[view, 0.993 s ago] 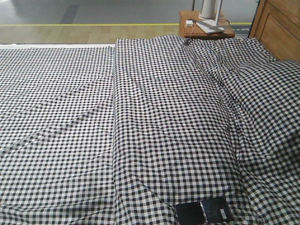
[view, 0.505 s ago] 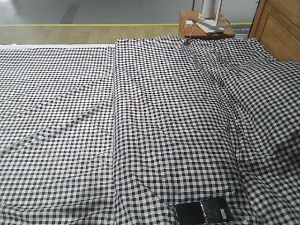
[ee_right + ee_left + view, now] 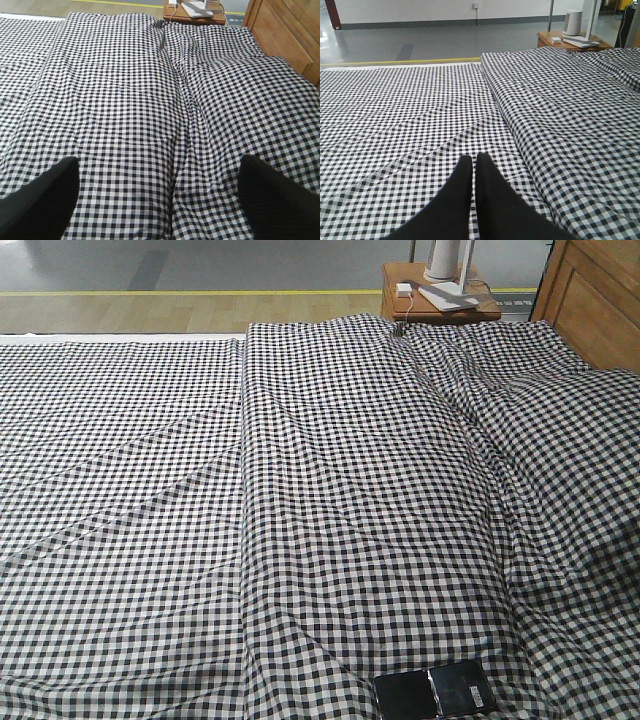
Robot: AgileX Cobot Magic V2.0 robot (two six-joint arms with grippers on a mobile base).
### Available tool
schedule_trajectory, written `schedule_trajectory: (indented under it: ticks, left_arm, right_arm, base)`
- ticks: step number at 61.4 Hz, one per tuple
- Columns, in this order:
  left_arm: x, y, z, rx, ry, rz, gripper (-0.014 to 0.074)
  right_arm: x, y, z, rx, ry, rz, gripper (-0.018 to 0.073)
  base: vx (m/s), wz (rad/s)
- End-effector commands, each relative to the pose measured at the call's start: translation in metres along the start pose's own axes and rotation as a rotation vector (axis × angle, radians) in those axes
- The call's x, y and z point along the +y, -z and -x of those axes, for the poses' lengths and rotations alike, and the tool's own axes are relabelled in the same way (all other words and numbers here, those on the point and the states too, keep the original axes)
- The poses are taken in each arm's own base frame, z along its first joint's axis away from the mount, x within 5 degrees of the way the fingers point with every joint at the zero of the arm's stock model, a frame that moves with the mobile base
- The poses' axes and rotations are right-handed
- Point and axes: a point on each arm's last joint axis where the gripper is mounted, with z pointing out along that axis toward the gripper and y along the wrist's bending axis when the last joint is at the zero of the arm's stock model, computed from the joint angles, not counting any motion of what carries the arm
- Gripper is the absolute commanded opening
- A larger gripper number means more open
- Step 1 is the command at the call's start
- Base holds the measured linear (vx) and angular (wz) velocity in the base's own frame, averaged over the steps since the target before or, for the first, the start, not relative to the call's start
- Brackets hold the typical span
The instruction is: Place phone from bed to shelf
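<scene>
Phone [image 3: 433, 692] flat on the bed [image 3: 330, 490], at the near edge of the front view.
Glossy black slab with rounded corners, long side running left to right and slightly tilted, pale seam across the middle, right half reflecting grey; rests on wrinkled cloth right of centre, close to a raised fold. Wide bed spread with black-and-white small-checked gingham, creased into long ridges and a doubled-over band down the middle, with an orange-brown wooden headboard [image 3: 595, 295] at the far right corner.
</scene>
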Motion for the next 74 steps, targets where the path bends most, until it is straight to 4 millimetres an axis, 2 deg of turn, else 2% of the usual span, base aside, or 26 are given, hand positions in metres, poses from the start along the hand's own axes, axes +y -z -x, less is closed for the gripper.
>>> schedule_trajectory:
  ticks: [1, 14, 30, 41, 54, 60, 74]
  left_arm:
    - [0.001, 0.000, 0.006, -0.075, 0.010, 0.005, 0.0001]
    - [0.001, 0.000, 0.006, -0.075, 0.010, 0.005, 0.0001]
    - [0.001, 0.000, 0.006, -0.075, 0.010, 0.005, 0.0001]
    - [0.001, 0.000, 0.006, -0.075, 0.010, 0.005, 0.0001]
    - [0.001, 0.000, 0.006, -0.075, 0.010, 0.005, 0.0001]
    - [0.001, 0.000, 0.006, -0.075, 0.010, 0.005, 0.0001]
    - [0.001, 0.000, 0.006, -0.075, 0.010, 0.005, 0.0001]
  right_arm:
    - [-0.002, 0.004, 0.014, -0.074, 0.009, -0.017, 0.0589]
    - [-0.003, -0.016, 0.023, 0.066, -0.007, 0.000, 0.0589]
    - [-0.006, -0.068, 0.035, 0.308, -0.091, 0.014, 0.0589]
    - [-0.005, -0.109, 0.030, 0.486, -0.094, 0.040, 0.0589]
    - [0.001, -0.140, 0.017, 0.597, -0.069, 0.134, 0.0589]
    - [-0.009, -0.153, 0.008, 0.644, -0.111, 0.163, 0.0589]
    - [-0.055, -0.176, -0.016, 0.686, -0.211, 0.229, 0.0589]
  base:
    - [0.00, 0.00]
    - [0.00, 0.00]
    - [0.00, 0.00]
    - [0.00, 0.00]
    - [0.00, 0.00]
    - [0.00, 0.00]
    - [0.00, 0.00]
